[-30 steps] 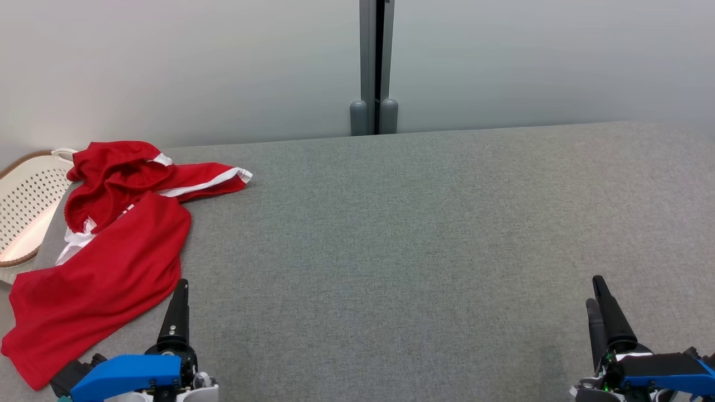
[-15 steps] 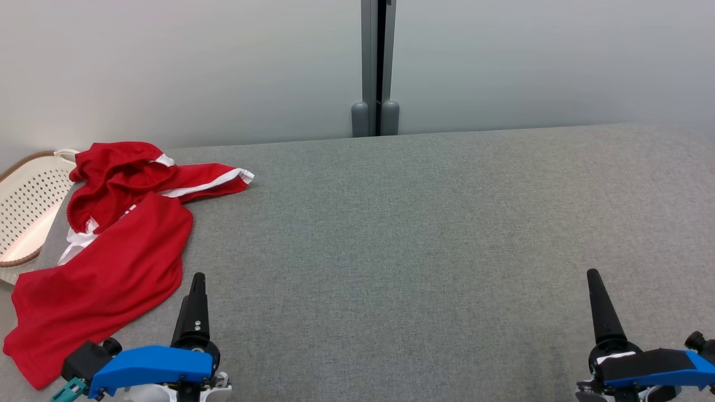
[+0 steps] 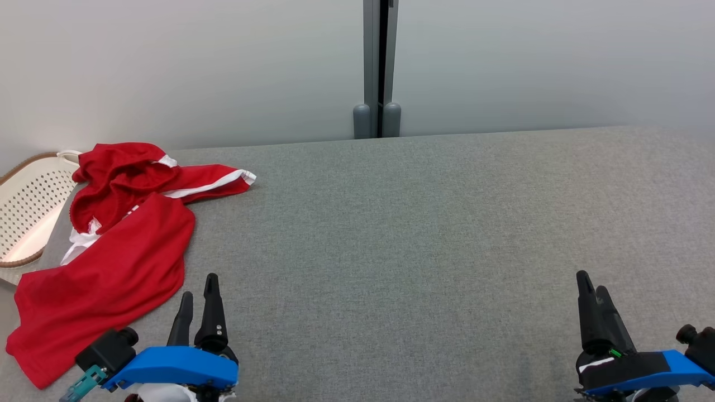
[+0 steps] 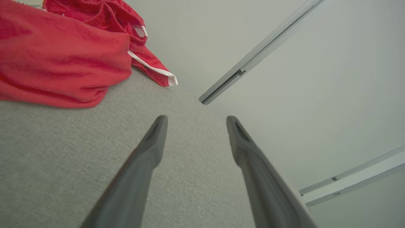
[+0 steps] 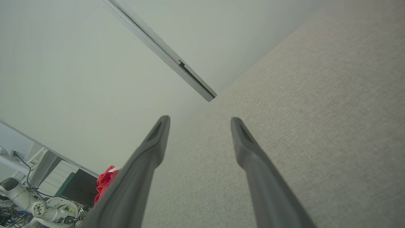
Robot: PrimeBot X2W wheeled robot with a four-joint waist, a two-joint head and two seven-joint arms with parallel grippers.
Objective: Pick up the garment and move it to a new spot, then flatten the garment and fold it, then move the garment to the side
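Observation:
The garment is red with white trim, crumpled at the left end of the grey fabric table; its upper part lies over the table's left edge. In the left wrist view the garment fills the upper left. My left gripper hovers just right of the garment's near edge, open and empty, fingers apart. At the lower right of the head view my right gripper is open with nothing between its fingers; in the right wrist view a small patch of the garment shows far off.
A white perforated basket with a brown rim stands past the table's left edge, partly under the garment. A pale wall with a grey vertical post runs behind the table.
The left gripper has moved right and turned, so both its fingers now show. The right gripper has turned slightly. The head view has shifted a little. The garment lies as before.

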